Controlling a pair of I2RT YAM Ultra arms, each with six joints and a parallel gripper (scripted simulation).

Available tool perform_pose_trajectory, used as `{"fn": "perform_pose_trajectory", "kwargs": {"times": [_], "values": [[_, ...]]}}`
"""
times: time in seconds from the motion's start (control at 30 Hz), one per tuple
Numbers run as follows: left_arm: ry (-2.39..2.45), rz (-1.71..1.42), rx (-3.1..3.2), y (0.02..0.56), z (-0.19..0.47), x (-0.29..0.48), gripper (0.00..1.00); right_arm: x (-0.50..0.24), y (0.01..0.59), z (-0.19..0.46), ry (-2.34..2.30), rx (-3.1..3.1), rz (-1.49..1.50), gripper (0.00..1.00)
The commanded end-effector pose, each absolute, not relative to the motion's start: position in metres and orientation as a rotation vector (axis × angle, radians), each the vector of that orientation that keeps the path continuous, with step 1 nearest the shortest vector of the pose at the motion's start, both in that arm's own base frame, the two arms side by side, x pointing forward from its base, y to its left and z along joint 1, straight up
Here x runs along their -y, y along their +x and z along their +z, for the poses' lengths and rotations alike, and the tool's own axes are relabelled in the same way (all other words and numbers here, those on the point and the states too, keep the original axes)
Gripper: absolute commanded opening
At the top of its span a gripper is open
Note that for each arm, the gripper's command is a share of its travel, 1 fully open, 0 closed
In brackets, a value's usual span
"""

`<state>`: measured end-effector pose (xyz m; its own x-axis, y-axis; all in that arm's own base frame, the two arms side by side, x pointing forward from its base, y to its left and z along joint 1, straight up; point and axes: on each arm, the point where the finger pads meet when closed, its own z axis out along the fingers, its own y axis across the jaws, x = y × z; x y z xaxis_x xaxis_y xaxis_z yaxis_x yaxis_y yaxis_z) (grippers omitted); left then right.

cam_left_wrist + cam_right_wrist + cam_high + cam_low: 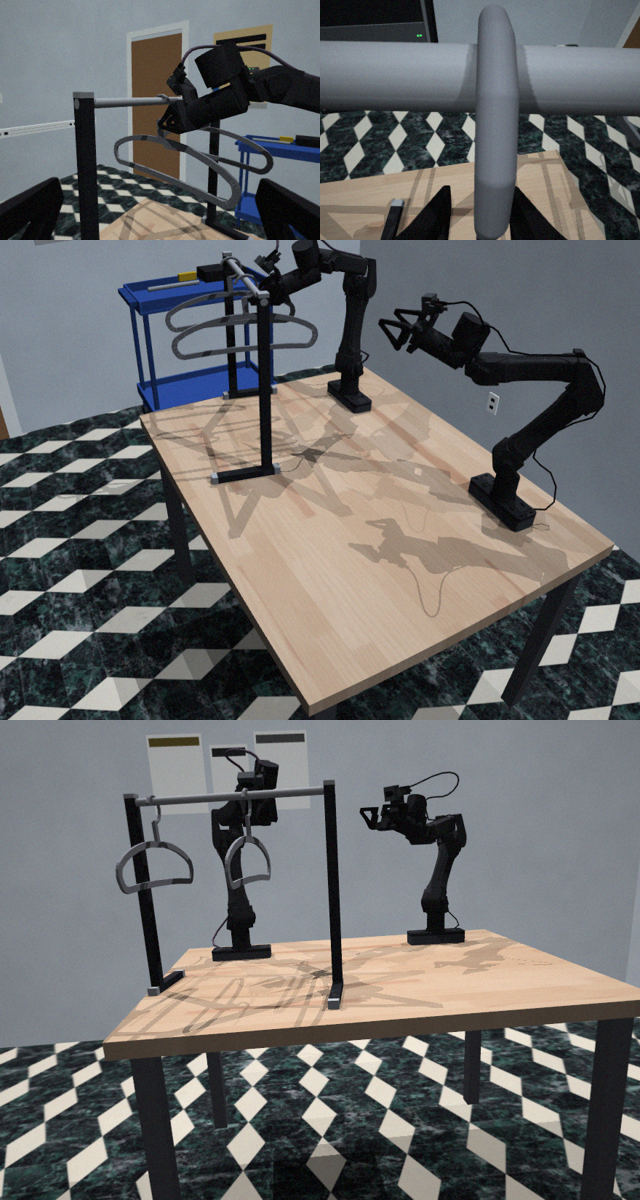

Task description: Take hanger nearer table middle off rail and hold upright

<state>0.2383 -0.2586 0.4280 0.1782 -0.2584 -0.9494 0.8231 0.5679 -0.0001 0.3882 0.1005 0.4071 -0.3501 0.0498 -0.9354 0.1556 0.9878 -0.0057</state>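
Two grey hangers hang on the rail (245, 278) of the black rack. The hanger nearer the table's middle (243, 335) also shows in the exterior view (248, 862) and in the left wrist view (182, 164). The other hanger (155, 867) hangs near the far post. My right gripper (260, 289) sits at the rail, just under it. In the right wrist view its fingers stand partly open on either side of the near hanger's hook (496, 109), with a small gap on one side. My left gripper (388, 330) is wide open and empty in the air, apart from the rack.
The rack's near post (265, 384) stands on the table off to one side. A blue cart (191, 332) with small tools stands behind the table's far corner. The rack's feet (334, 996) rest on the table.
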Motion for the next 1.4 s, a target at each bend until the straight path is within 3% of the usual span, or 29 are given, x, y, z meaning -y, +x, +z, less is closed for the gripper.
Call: {"fn": "perform_pose_trajectory", "kwargs": {"times": [0.0,0.77,1.37], "values": [[0.594,-0.846,-1.120,0.237,0.436,0.260,1.00,-0.099,0.397,0.415,0.153,-1.903,-0.097,0.28],[0.594,-0.846,-1.120,0.237,0.436,0.260,1.00,-0.095,0.405,0.411,0.158,-1.906,-0.102,0.00],[0.594,-0.846,-1.120,0.237,0.436,0.260,1.00,-0.095,0.404,0.451,0.169,-1.900,-0.100,0.00]]}}
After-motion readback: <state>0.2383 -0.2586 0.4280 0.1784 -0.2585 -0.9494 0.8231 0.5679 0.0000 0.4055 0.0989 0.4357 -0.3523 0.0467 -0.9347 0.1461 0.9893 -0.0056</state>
